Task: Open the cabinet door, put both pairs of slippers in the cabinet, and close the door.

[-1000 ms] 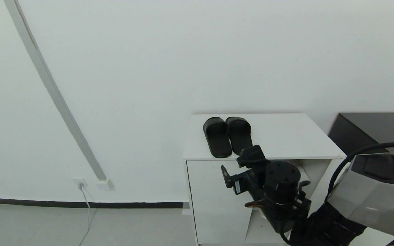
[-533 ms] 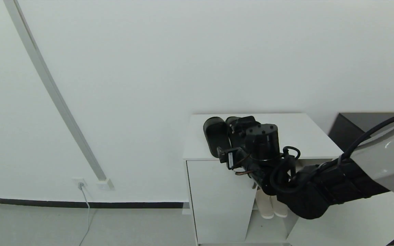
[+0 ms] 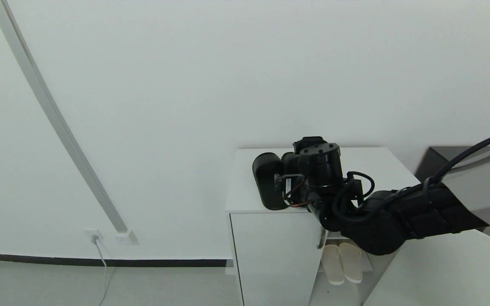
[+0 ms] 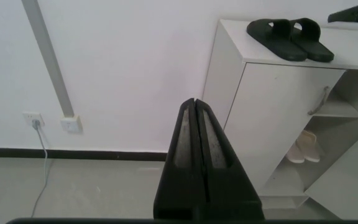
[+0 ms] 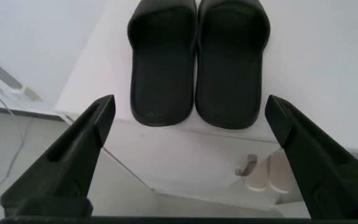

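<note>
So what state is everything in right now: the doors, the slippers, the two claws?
Right door: open.
Left door: shut.
Black slippers: side by side on top of the cabinet.
White slippers: inside the cabinet.
Right gripper: open, at the black slippers.
Left gripper: shut, empty.

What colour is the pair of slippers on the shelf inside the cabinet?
Cream, nearly white. These slippers show best in the head view.
</note>
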Robot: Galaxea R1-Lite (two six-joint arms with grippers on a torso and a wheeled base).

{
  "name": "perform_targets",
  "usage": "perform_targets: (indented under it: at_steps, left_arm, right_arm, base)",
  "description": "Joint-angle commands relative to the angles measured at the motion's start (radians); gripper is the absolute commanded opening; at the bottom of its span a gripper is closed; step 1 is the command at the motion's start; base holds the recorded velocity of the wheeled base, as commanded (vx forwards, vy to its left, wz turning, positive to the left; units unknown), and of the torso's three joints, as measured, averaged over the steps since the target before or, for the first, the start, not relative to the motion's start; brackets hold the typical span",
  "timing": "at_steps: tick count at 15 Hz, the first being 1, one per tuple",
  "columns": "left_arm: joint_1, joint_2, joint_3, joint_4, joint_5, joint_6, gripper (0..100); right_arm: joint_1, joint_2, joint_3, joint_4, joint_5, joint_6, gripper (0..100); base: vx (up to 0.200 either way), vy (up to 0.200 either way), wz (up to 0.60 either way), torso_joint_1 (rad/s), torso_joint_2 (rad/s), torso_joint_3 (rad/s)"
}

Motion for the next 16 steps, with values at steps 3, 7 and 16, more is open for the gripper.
perform_targets:
  at_steps: [3, 7, 16]
  left_arm:
    - [0.0, 0.001, 0.0, 0.0, 0.001, -0.002, 0]
    - [0.0, 0.001, 0.0, 0.0, 0.002, -0.002, 0]
    - [0.0, 0.001, 0.0, 0.0, -0.001, -0.001, 0]
  right_arm:
    - [0.002, 0.054, 0.073, -0.064, 0.033, 0.003, 100]
    - [-0.018, 0.158, 0.094, -0.265, 0.073, -0.073, 100]
    - [-0.104, 0.333, -0.213, -0.165, 0.134, -0.099, 100]
  base:
    - [0.2, 0.0, 0.0, 0.006, 0.0, 0.004]
    - [0.0, 0.0, 0.0, 0.0, 0.0, 0.0]
    - [0.0, 0.0, 0.0, 0.0, 0.0, 0.0]
